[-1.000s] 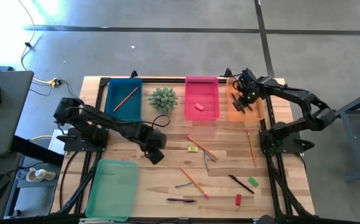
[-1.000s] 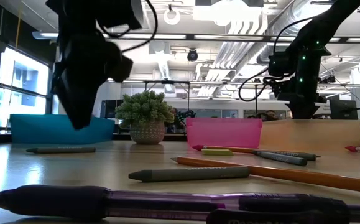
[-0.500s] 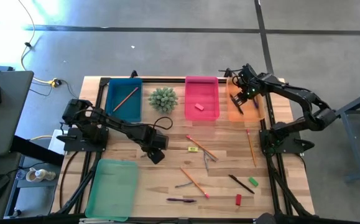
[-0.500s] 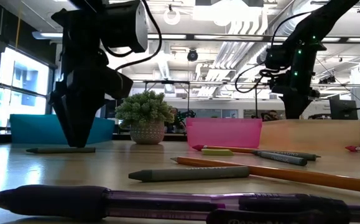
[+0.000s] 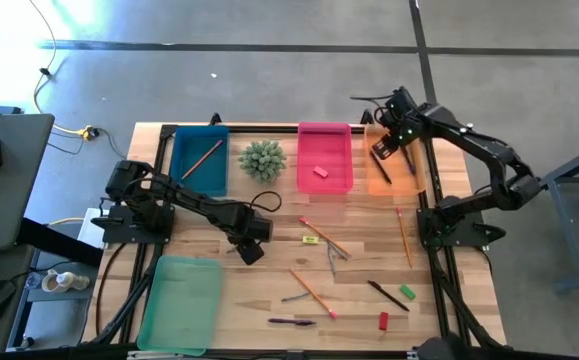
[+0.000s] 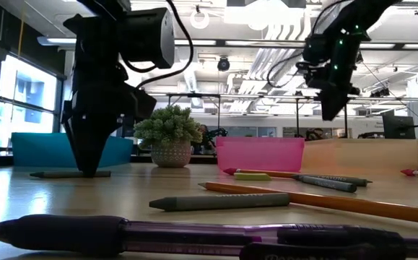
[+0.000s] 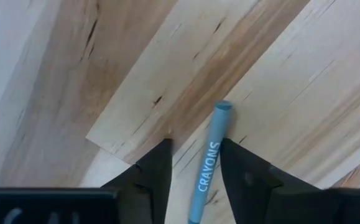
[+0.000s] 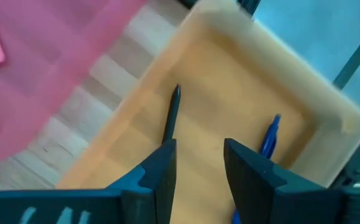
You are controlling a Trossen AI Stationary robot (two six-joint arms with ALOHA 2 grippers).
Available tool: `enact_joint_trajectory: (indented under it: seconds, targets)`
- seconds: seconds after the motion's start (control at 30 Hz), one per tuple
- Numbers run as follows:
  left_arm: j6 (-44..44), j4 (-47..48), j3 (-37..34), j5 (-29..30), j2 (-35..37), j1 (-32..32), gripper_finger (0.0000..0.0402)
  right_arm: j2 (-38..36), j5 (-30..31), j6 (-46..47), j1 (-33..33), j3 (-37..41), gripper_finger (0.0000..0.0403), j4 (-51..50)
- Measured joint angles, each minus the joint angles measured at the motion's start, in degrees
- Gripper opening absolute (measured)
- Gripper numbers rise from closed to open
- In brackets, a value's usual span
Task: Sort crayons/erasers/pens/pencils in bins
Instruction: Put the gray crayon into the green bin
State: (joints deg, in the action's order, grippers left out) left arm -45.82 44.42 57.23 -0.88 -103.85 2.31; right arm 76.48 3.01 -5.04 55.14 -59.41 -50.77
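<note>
Crayon (image 7: 208,167) lies lengthwise between my left hand's (image 7: 195,163) still-parted fingers, near the plant (image 5: 262,159); right hand (image 8: 197,163) hangs unclenched, empty.

High cam: straight down, far, whole table (image 5: 359,250) w/ both arms. Low cam: tabletop level, looks across into room, near purple pen (image 6: 194,237). L wrist cam: v. close over blue crayon (image 7: 208,162). R wrist cam: close above orange bin (image 8: 229,155). High + low share pink bin (image 5: 324,157).

Bright, even light throughout; ceiling lamps glare in the low view, whose foreground is blurred.
</note>
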Motion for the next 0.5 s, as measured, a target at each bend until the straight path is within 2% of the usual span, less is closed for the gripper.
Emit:
enact_joint_trajectory:
  seconds: [0.37,0.5]
  targets:
    - [0.0,-0.5,-0.2,0.3,0.3,0.0,0.0019,0.0,0.0,-1.4,0.0,-7.4,0.0126,-3.3]
    - [0.0,-0.5,-0.2,0.2,0.4,0.0,0.0006,0.0,0.0,-1.9,0.0,-7.4,0.0126,-4.2]
